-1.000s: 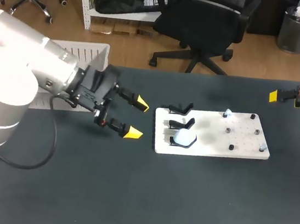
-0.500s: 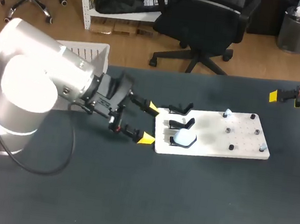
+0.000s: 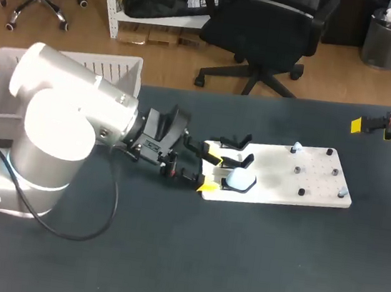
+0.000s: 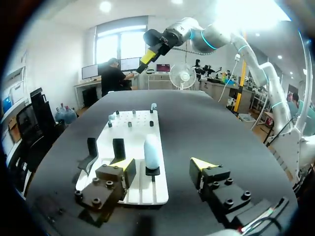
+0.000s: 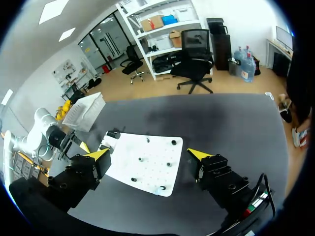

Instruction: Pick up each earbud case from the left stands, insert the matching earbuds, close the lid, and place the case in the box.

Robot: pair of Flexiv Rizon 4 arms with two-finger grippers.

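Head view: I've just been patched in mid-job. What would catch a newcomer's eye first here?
The big silver left arm fills the table's left side, with the left gripper open at the left end of the white board. Just ahead of it, a pale earbud case sits on a black stand. The right gripper hangs open, well off to the table's far right.

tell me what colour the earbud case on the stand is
The earbud case is white with a faint bluish tint. It shows best in the left wrist view.
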